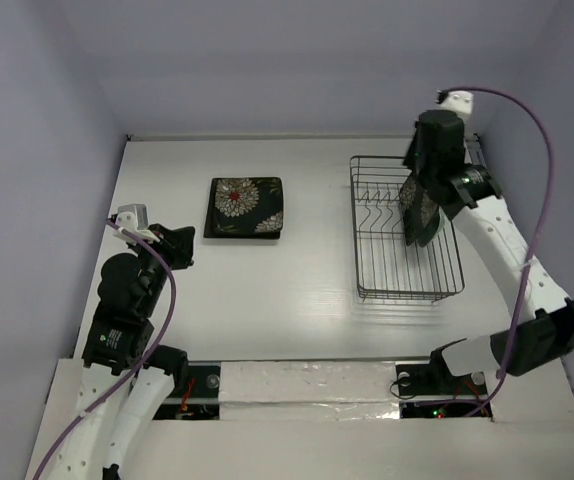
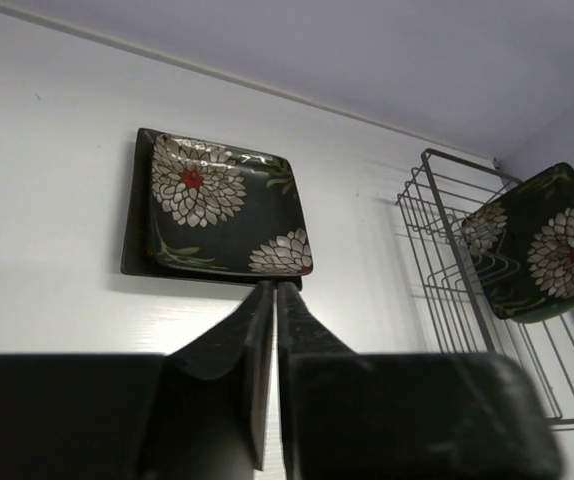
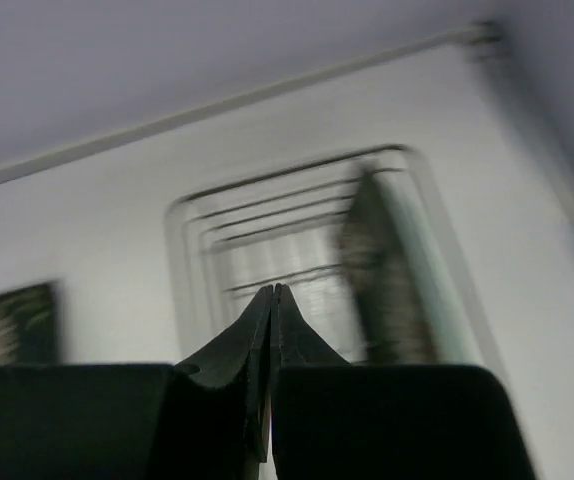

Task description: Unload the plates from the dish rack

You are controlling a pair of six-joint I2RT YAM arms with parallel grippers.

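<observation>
The dark wire dish rack (image 1: 377, 285) stands at the right of the table. A black plate with white flowers (image 1: 417, 210) stands upright in it. The left wrist view shows this plate (image 2: 547, 240) with a pale mint edge (image 2: 539, 316) behind it. A second flowered plate (image 1: 246, 203) lies flat at mid-table on a dark square plate (image 2: 132, 215). My right gripper (image 1: 435, 150) is shut and empty, high above the rack's far end. In its blurred view (image 3: 272, 290) the standing plates (image 3: 382, 265) are to the right. My left gripper (image 1: 182, 247) is shut and empty, just short of the stack (image 2: 222, 200).
Pale walls close in the table at the back and both sides. The rack's upright prongs (image 1: 375, 215) fill its left half. Both arm bases sit at the near edge, on either side of a foil-covered strip (image 1: 307, 385).
</observation>
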